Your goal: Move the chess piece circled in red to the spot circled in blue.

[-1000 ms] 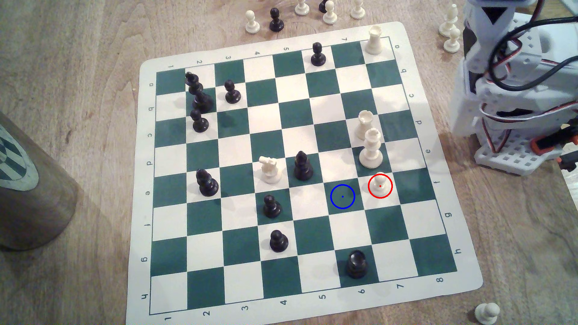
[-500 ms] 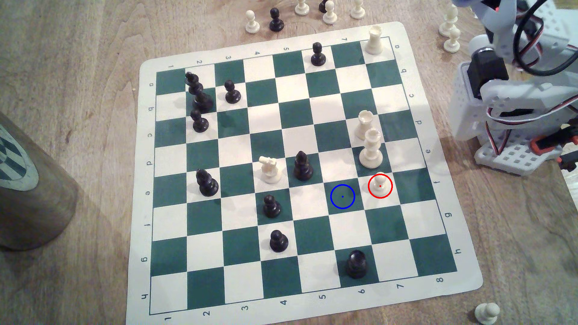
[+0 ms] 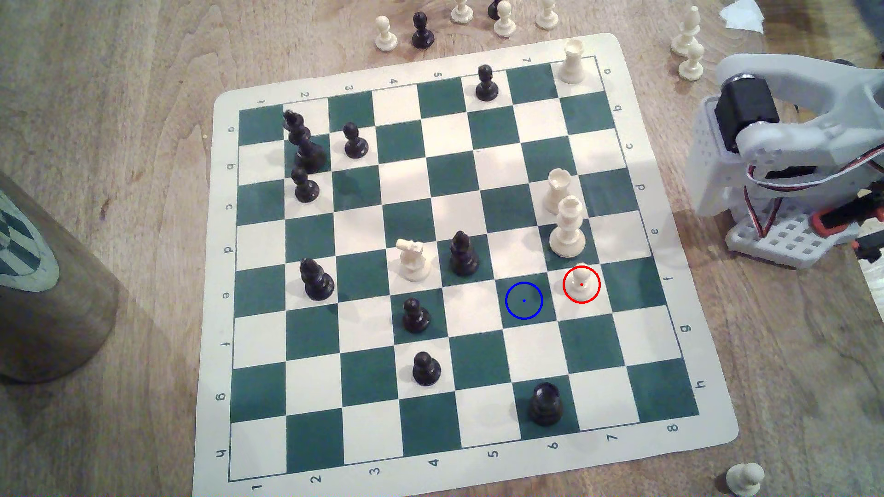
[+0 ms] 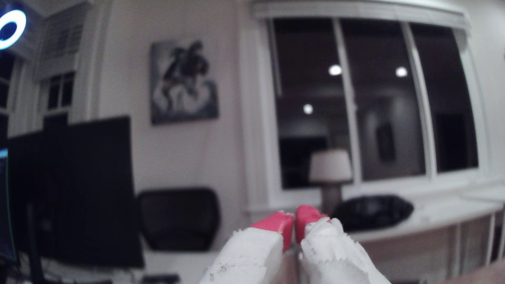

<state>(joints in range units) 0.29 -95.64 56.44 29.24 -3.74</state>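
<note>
The small cream pawn [image 3: 581, 282] stands on a white square inside the red circle, toward the exterior view's right side of the board. Just to its left in that view lies the dark green square with the blue circle [image 3: 524, 300], with nothing on it. In the wrist view my gripper [image 4: 294, 218] is shut, its red-tipped fingers [image 4: 276, 224] touching with nothing between them, and it faces a room wall and windows. The arm's base and lower links [image 3: 775, 143] stand off the board at the exterior view's right.
A tall cream crowned piece [image 3: 568, 227] and a cream rook [image 3: 557, 191] stand just behind the pawn. A cream knight [image 3: 412, 260] and a black bishop [image 3: 462, 253] are mid-board. Captured pieces [image 3: 689, 43] line the far table edge. A brown cylinder [image 3: 43, 282] stands at the left.
The arm's upper links have swung up and back, clearing the upper right corner of the exterior view. No piece on the board has moved.
</note>
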